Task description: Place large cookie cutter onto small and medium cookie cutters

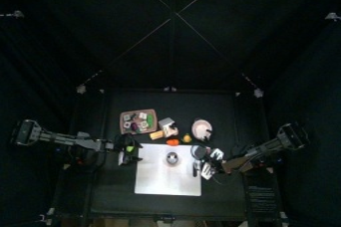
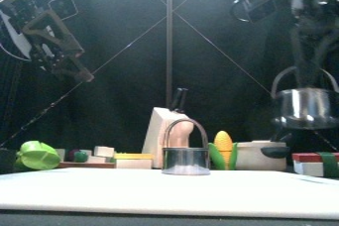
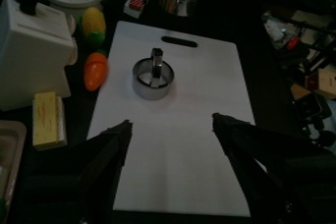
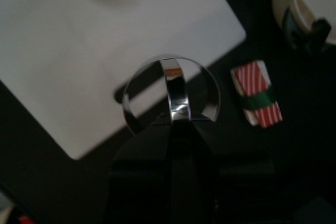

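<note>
A: Where is the left arm?
B: It comes in from the left, raised above the table's left side. Its left gripper (image 3: pixel 171 144) points down at the table, jaws spread wide with nothing between them.

A: And the right arm?
B: It reaches in from the right and hangs high over the table's right side. The right gripper (image 4: pixel 174 105) has its jaws partly closed, clamped on the handle of the large cutter (image 2: pixel 307 106), which it carries in the air.
</note>
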Robot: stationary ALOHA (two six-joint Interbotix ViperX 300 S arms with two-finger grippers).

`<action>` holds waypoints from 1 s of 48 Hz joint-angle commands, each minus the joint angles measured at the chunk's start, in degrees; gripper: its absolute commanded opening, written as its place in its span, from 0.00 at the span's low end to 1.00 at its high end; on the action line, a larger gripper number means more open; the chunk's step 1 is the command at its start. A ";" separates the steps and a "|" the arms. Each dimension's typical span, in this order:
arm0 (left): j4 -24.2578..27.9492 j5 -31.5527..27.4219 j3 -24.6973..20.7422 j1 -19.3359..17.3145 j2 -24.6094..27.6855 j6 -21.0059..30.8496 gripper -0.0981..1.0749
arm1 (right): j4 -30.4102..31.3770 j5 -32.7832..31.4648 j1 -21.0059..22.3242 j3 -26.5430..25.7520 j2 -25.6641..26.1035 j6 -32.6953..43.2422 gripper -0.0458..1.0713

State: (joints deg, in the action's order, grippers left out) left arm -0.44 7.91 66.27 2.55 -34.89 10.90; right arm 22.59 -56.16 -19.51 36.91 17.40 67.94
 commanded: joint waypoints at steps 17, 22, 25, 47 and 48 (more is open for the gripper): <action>-0.35 0.26 -0.09 0.09 -0.09 -0.09 0.93 | -2.81 -2.55 10.46 -18.28 -11.95 -6.59 0.52; -0.35 0.26 -0.09 0.09 -0.09 -0.09 0.93 | -4.92 -3.69 11.16 -21.53 -14.33 -9.32 0.52; -0.35 0.26 -0.18 0.09 -0.09 -0.09 0.93 | -5.36 -3.96 11.34 -23.29 -15.73 -10.72 0.52; -0.35 0.18 0.00 0.00 -0.09 -0.09 0.93 | -1.76 -4.31 12.66 -29.36 -21.88 -11.60 0.52; -0.35 0.18 0.00 0.00 -0.18 -0.09 0.93 | -1.67 -4.31 12.66 -29.44 -22.06 -11.60 0.52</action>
State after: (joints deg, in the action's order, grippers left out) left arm -0.70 7.91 66.88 2.55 -34.89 10.90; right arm 20.57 -60.56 -7.29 9.23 -5.36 56.43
